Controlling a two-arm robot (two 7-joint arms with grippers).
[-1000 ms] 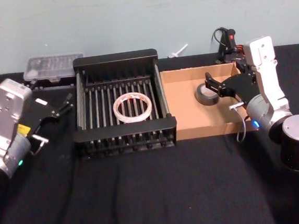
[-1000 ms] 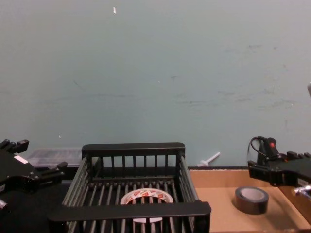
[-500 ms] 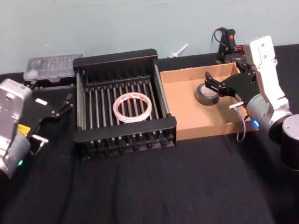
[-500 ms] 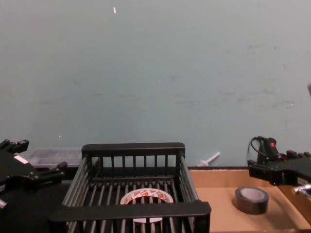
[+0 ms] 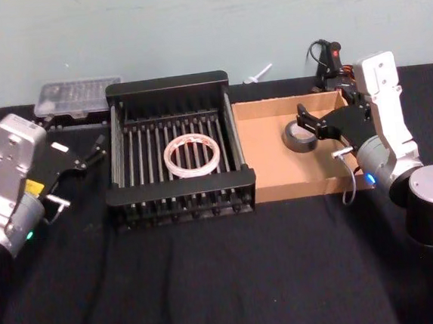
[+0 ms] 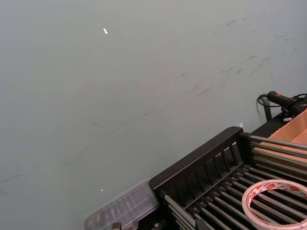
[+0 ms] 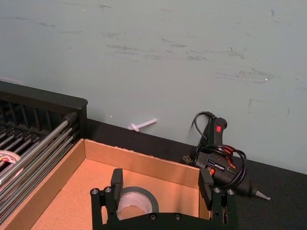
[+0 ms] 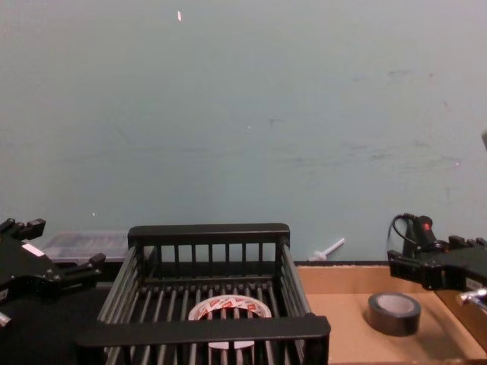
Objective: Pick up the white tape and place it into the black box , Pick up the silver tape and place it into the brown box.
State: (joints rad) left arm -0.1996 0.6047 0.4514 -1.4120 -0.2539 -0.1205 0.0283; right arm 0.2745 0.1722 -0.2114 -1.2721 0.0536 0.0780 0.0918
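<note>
White tape (image 5: 192,155) shows unreadable red print; both grippers' fingers (image 7: 116,181) spread wide, empty.

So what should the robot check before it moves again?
1. White tape lying flat in the black box: ok.
2. Silver tape resting in the brown box: ok.
3. Right gripper open, holding nothing, above the silver tape: ok.
4. Left gripper open and empty, beside the black box, not touching it: ok.
5. Right gripper's fingers clear of the silver tape: ok.
</note>
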